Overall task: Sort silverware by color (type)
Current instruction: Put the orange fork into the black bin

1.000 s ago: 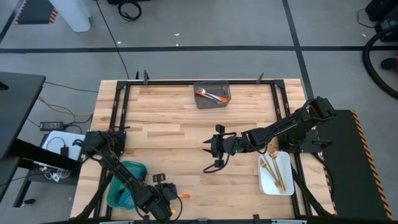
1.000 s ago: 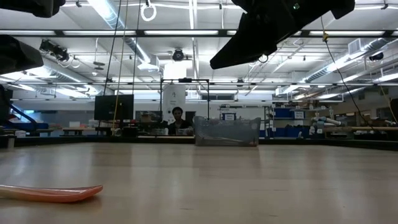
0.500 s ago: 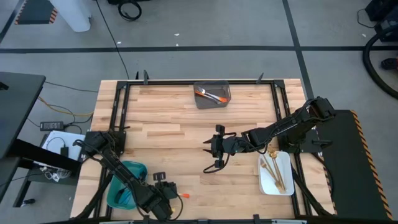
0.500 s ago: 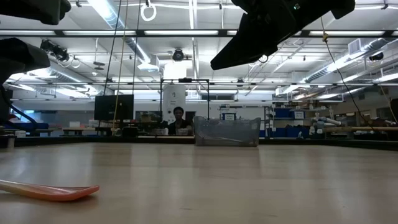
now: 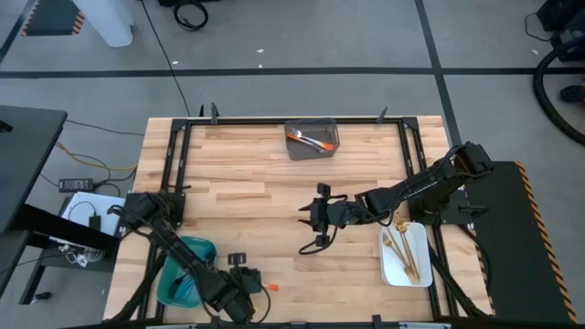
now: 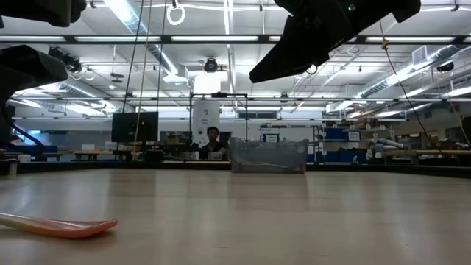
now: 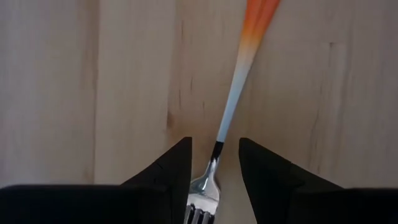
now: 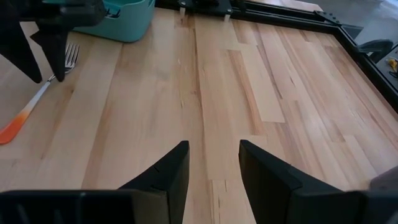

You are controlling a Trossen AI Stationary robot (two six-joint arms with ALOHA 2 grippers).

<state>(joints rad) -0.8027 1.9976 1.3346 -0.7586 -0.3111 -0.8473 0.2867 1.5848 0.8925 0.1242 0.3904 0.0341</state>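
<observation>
Orange-handled fork (image 7: 233, 106) lies flat on wooden table (image 5: 247, 196) near front edge, beside teal bin (image 5: 183, 265). Left gripper (image 7: 214, 165) straddles fork neck, jaws apart, nothing clamped. Risk: thin neck could slip or fork pivot if closed off-centre. Right gripper (image 8: 214, 165) waits mid-table, jaws apart, empty.

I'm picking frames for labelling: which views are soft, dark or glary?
Low view: the fork close by is blurred, the arm overhead a dark silhouette against bright ceiling lights. Left wrist view: the fork's orange end is out of focus. High view: evenly lit and sharp.
</observation>
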